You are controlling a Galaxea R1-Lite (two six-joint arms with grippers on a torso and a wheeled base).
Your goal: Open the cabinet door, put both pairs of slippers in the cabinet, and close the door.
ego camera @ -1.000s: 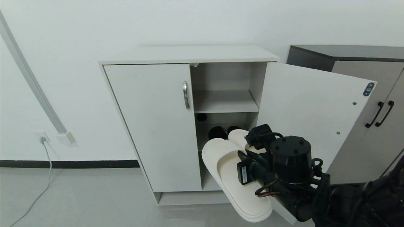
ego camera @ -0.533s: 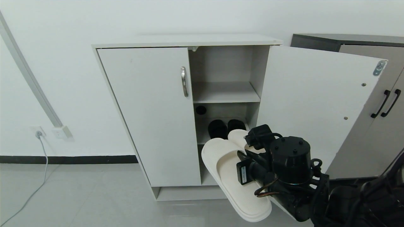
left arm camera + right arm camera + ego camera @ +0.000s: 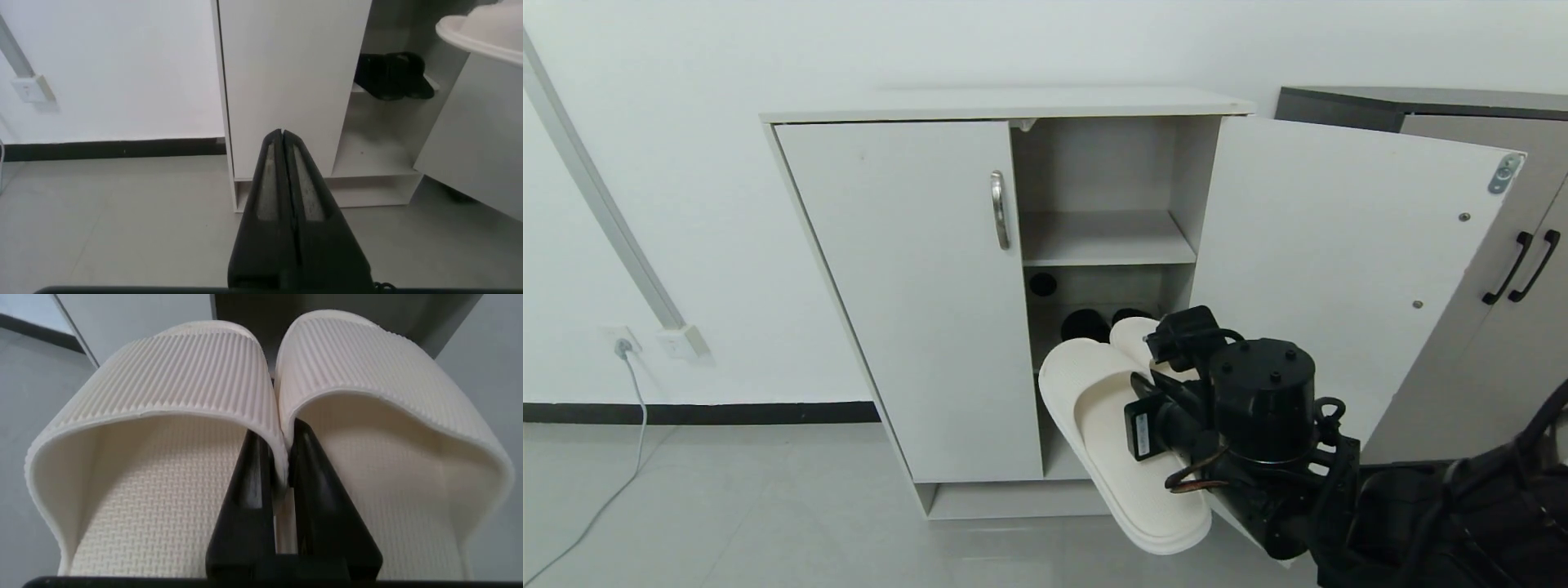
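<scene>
The white cabinet [image 3: 915,269] stands against the wall with its right door [image 3: 1331,261] swung open and its left door shut. A black pair of slippers [image 3: 1094,322] lies on the middle shelf, also seen as the black slippers [image 3: 396,75]. My right gripper [image 3: 278,469] is shut on the inner edges of a cream pair of slippers [image 3: 270,433], held side by side. That cream pair [image 3: 1111,416] hangs in front of the open compartment, toes toward the shelves. My left gripper [image 3: 282,163] is shut on nothing, low above the floor before the cabinet.
A grey cabinet [image 3: 1486,245] with black handles stands to the right, just behind the open door. A wall socket with a cable [image 3: 621,351] sits low on the left wall. Bare grey floor [image 3: 727,523] lies in front.
The head camera shifted, so the cabinet looks larger and higher. My right gripper with the cream slippers has moved slightly up and toward the open compartment, now covering more of the black pair.
</scene>
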